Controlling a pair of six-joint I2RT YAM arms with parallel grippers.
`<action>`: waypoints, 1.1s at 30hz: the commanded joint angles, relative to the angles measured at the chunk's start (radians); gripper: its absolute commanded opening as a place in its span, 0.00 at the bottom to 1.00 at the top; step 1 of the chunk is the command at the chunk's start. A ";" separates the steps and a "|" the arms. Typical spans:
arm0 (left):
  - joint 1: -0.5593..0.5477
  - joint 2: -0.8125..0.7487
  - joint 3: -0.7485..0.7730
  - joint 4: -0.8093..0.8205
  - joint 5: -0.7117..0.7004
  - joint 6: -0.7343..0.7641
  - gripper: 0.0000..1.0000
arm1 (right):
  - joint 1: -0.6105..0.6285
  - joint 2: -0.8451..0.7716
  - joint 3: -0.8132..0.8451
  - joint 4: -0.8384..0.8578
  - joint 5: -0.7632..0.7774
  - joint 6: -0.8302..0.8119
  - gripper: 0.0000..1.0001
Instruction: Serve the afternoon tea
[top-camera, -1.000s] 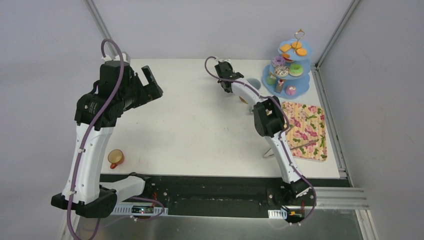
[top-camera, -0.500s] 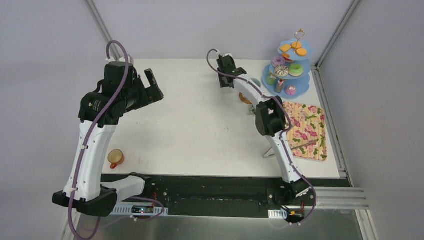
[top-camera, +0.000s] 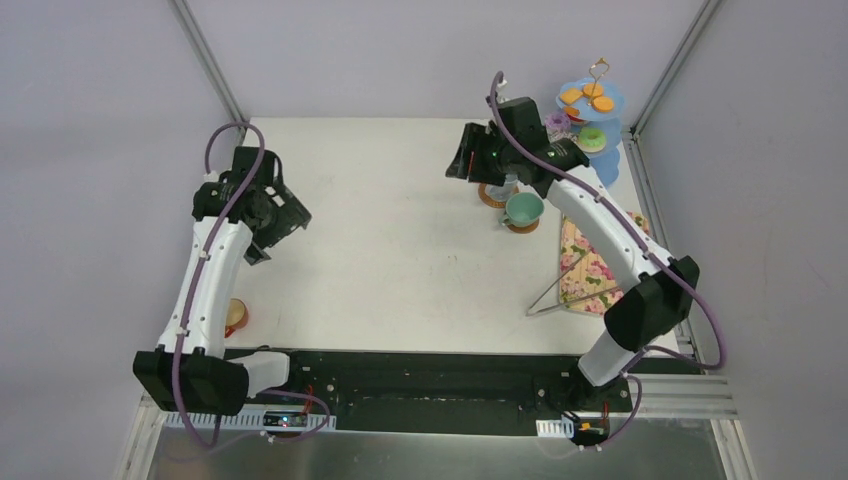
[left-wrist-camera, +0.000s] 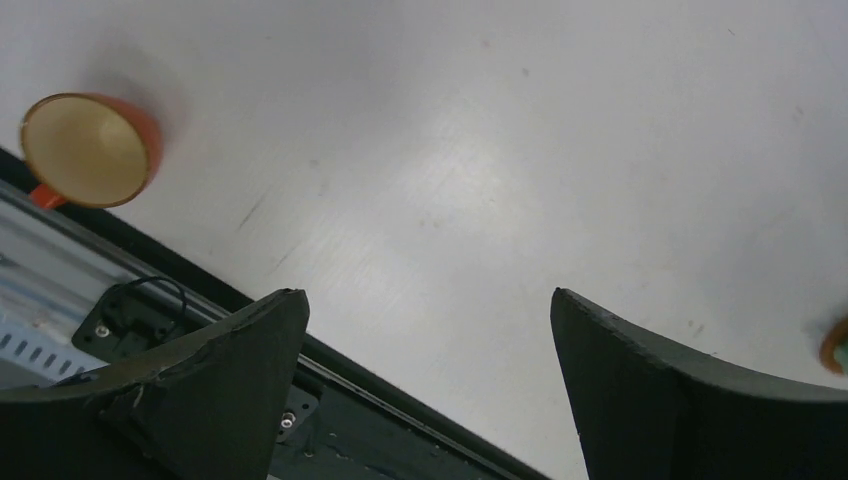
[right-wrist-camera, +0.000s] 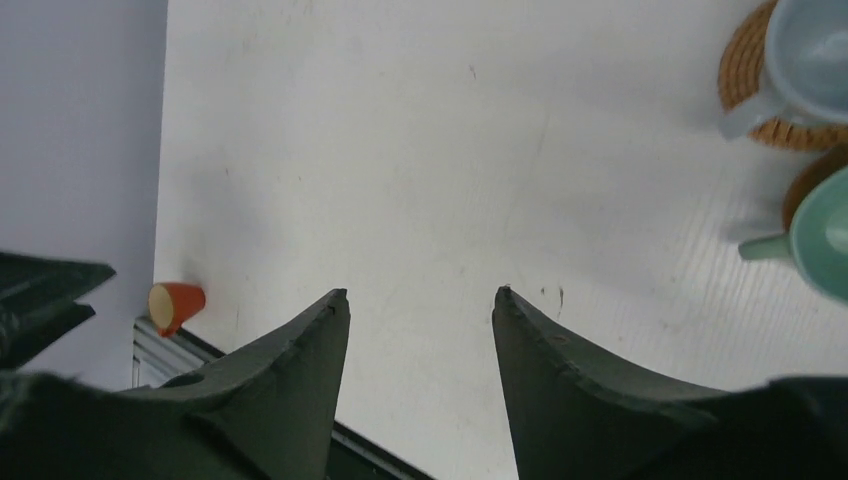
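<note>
The left hand was released, its two fingers spread wide over bare desk with nothing between them. It touched nothing. The orange cup stood upright at the desk's near left edge, well apart from that hand. The right hand was also released, its fingers apart (less widely than the left's) and empty. It hung above the desk just left of the grey-blue cup. That cup sat on a woven coaster. Just beside it, the mint green cup sat on a second coaster. Neither cup was touched by a finger. The light-blue three-tier stand stood at the far right corner, carrying biscuits on top and donuts below.
</note>
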 joint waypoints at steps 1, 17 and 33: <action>0.204 0.014 -0.072 -0.040 -0.080 -0.054 0.96 | -0.002 -0.101 -0.168 -0.103 -0.126 0.061 0.58; 0.544 0.079 -0.371 0.198 -0.153 -0.076 0.80 | -0.002 -0.277 -0.286 -0.221 -0.199 -0.009 0.59; 0.601 0.178 -0.481 0.355 -0.153 -0.050 0.66 | -0.003 -0.331 -0.339 -0.214 -0.172 -0.014 0.59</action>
